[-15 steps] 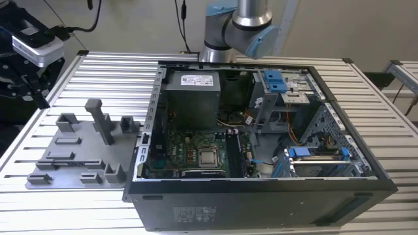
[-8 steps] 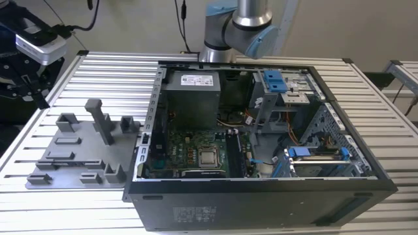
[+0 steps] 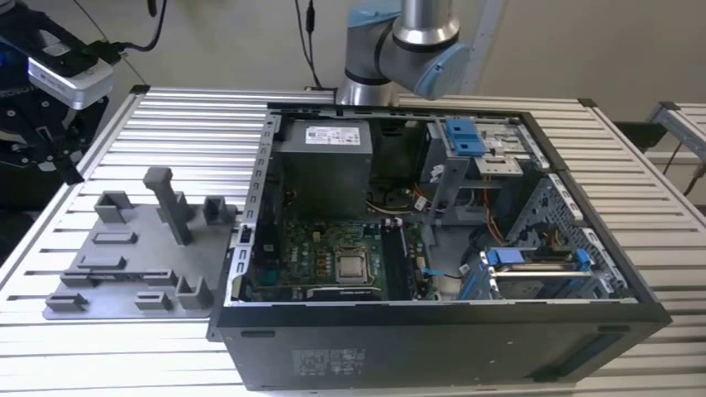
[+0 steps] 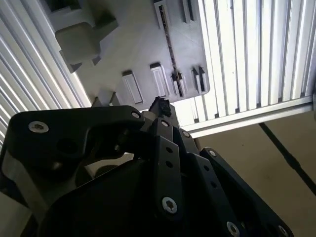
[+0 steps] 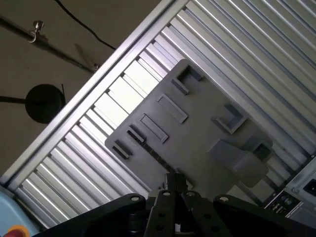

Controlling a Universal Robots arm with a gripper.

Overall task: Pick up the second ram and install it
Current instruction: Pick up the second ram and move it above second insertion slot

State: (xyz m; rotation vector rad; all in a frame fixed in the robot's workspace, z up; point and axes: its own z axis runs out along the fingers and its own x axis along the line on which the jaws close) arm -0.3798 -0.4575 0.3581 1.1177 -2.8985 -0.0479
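Black linkage end effector point(image 4: 160, 106): drawn narrow, apparently empty, hovering above the grey plastic fixture tray point(image 4: 128, 44).
Slim dark second ram point(image 4: 169, 44): seemingly edge-up in the tray's long slot, top edge graspable.
Ribbed aluminium worktop point(image 4: 247, 49): carries the tray.

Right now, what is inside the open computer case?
A green motherboard with a square processor socket, a grey power supply and blue drive brackets. The power supply covers whatever lies beneath it; the near wall hides the board's edge.
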